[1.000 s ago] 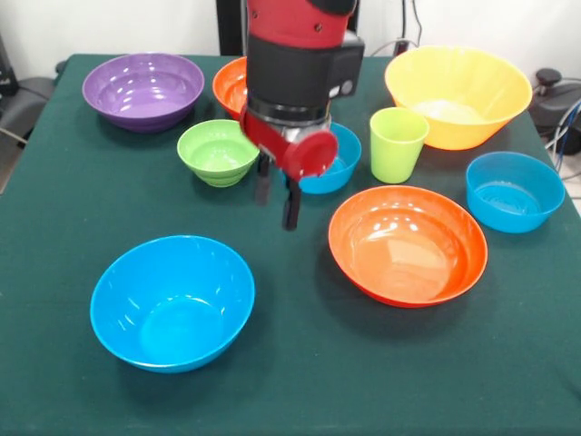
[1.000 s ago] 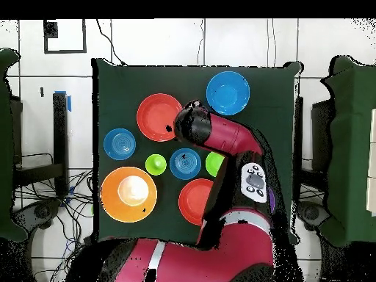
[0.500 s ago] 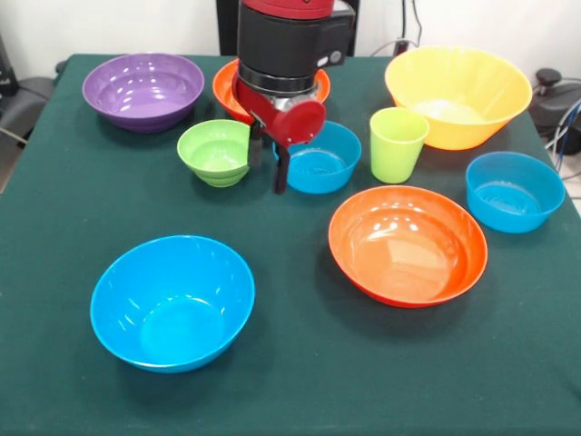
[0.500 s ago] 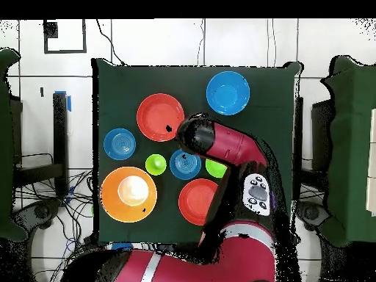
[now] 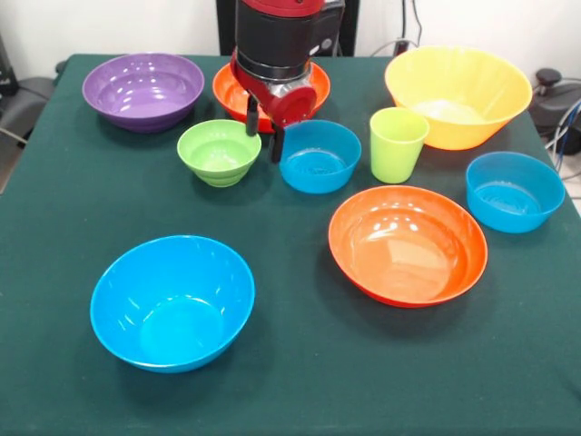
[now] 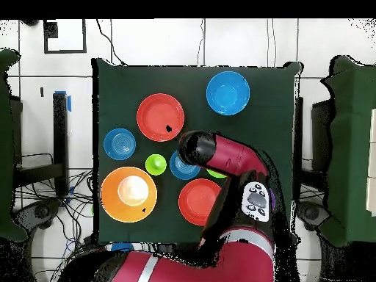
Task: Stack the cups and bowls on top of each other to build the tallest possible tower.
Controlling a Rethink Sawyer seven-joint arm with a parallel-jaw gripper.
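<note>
Bowls sit all over the green table (image 5: 54, 272), each one alone, so no tower has been started yet. That is likely why they are spread out: every one has room around it for the arm to reach down.

The gripper (image 5: 264, 132) hangs low between the small green bowl (image 5: 218, 151) and the middle blue bowl (image 5: 319, 155). Its two black fingers (image 5: 277, 143) point down with the gap between them fully open, and they hold nothing. One finger is close to the green bowl's rim, but my guess is that it wants to go on past and pinch the thin edge of the red-orange bowl at the back (a bowl has no handle, so the rim is the only good place to grab).

The green cup (image 5: 397, 143) stands upright just beside the middle blue bowl, open side up. Behind it is the big yellow-orange bowl (image 5: 458, 91). The shiny orange bowl (image 5: 407, 243) is nearer the front, with a small blue bowl (image 5: 514, 190) beside it. The big blue bowl (image 5: 172, 300) sits alone at the front. The purple bowl (image 5: 143, 88) is at the back corner, and a red-orange bowl (image 5: 229, 86) is half hidden behind the arm.

From above, the red arm (image 6: 231, 156) covers most of the small green bowl and part of the blue one.
</note>
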